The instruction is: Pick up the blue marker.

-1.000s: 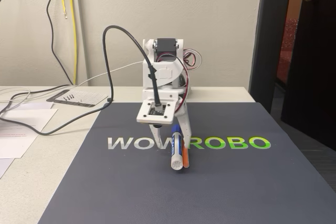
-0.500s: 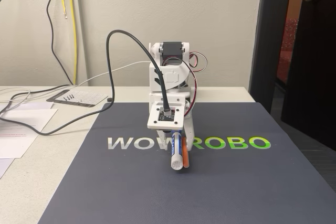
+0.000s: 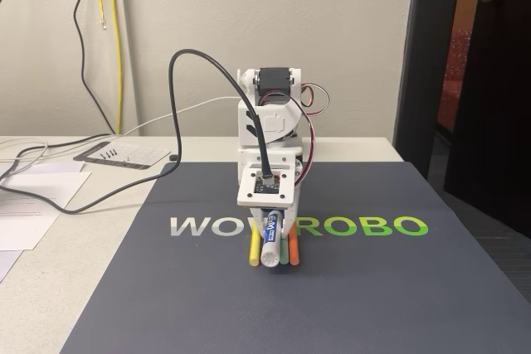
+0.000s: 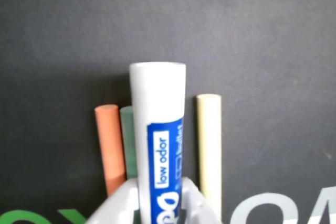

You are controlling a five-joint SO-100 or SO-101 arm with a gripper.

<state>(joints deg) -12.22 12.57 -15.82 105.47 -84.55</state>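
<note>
white claw [image 3: 267, 223] clamped on the blue marker [image 4: 157, 140] — barrel pointing straight out from it, above three sticks on the mat.

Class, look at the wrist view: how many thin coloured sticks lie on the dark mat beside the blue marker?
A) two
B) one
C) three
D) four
C: an orange stick and a green stick show on one side of the blue marker, and a yellow stick on the other.
</note>
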